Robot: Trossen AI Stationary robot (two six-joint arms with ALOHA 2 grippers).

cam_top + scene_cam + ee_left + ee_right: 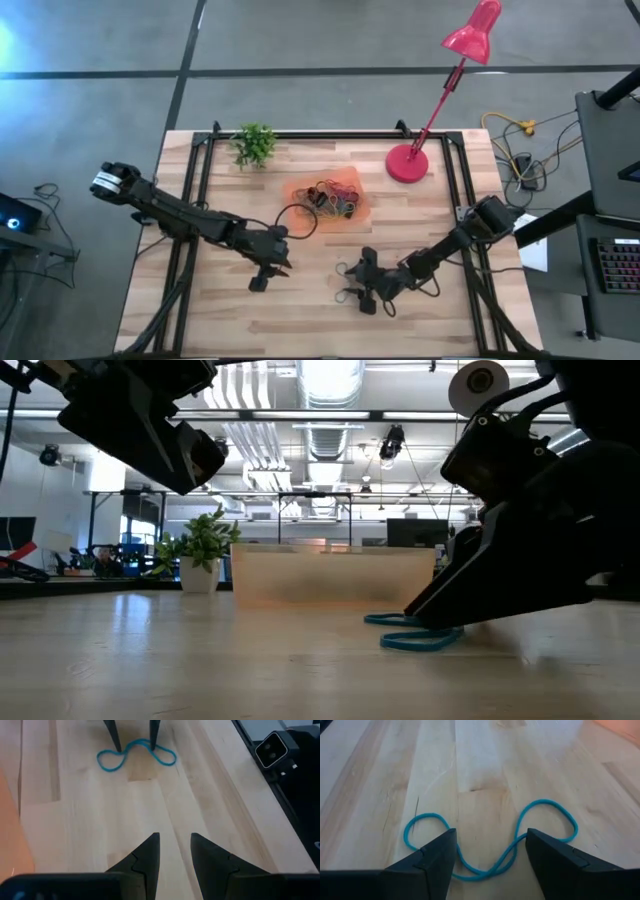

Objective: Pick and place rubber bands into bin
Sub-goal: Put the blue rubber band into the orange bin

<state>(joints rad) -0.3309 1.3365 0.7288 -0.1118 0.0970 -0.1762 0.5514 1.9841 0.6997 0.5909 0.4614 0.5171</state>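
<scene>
Straddling blue rubber band point(490, 850), right gripper point(490, 851) open, on table point(380, 780)

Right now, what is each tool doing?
Left tool: slightly open, empty.
Right tool: open, straddling the blue rubber band on the table, not gripping.

Right claw point(490, 851) spread wide, left claw point(175, 854) parted

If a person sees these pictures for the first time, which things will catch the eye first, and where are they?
The eye goes first to the blue rubber band, lying twisted on the bare wood near the front of the table, with the right hand open and set down over its middle. Next comes the orange bin near the table's centre, already holding a tangle of coloured bands, and the red lamp at the back right. The left hand hovers open to the bin's front left, holding nothing.
</scene>
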